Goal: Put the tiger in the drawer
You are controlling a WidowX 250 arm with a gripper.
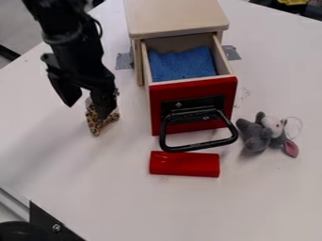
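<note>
At the left of the bench [119,188], I am moving with my black gripper [87,109] angled downward. Its two fingers stand apart, so I record it as released. The tiger [97,123], a small tan plush item with dark spots and a pale upper portion, lies on the bench under my right-hand finger as viewed, partly covered by it. Whether the two touch, I cannot tell.

Right of the tiger is a small cabinet [176,16] of pale, smooth wood with a rounded-corner top. Its drawer [192,87] is pulled out: box shape, thin light-wood walls, glossy red front panel. A blue cloth [182,63], soft and fuzzy in texture, lies inside. A black plate [178,105] on the front carries small light markings, too small to read; a smooth black bar handle [198,146], bent into a wide loop, projects from it. Flat grey brackets [124,60] show at both sides of the cabinet.

Just beyond the handle, toward the camera, sits a red block [184,164], oblong and glossy, with pale marks near one corner, illegible. Right of the drawer lies a grey plush toy [254,136] with a whitish area and a pink, pointed ear [290,148]. The bench surface is white and smooth, with faint smudges beside the drawer.
</note>
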